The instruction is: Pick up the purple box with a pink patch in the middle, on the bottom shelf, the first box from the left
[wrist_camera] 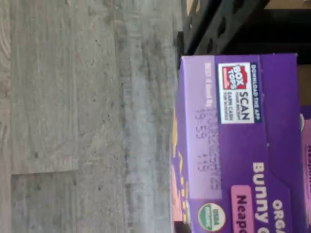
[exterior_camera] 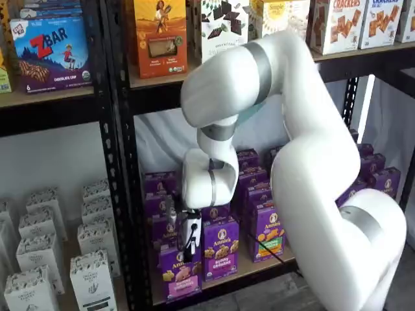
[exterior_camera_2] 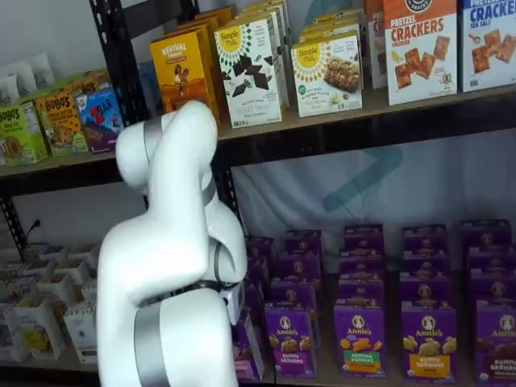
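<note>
The gripper (exterior_camera: pixel 189 241) is at the purple box (exterior_camera: pixel 179 272), fingers side-on, grip unclear; if the box is held, lift it straight up

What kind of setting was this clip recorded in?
Probably a mock grocery aisle, not a real store: black metal shelving stocked with rows of identical snack boxes such as the purple box and cracker boxes, a white sheet hung behind, and the white arm working there.
</note>
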You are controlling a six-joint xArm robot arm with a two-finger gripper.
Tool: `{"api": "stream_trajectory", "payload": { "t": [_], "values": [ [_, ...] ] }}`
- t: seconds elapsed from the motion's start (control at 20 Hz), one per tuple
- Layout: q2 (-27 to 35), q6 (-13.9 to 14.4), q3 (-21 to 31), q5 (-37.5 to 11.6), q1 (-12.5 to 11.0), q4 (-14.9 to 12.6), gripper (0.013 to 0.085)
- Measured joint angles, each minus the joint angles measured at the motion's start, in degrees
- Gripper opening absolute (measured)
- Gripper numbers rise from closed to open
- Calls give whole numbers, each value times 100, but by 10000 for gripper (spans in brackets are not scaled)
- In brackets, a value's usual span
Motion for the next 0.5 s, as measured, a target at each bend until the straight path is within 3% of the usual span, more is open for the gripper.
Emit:
{"api": "stream_trajectory", "payload": {
  "t": [0.5],
  "values": [
    [-1308,-234,1506,-119,-12,207,330]
  ]
}}
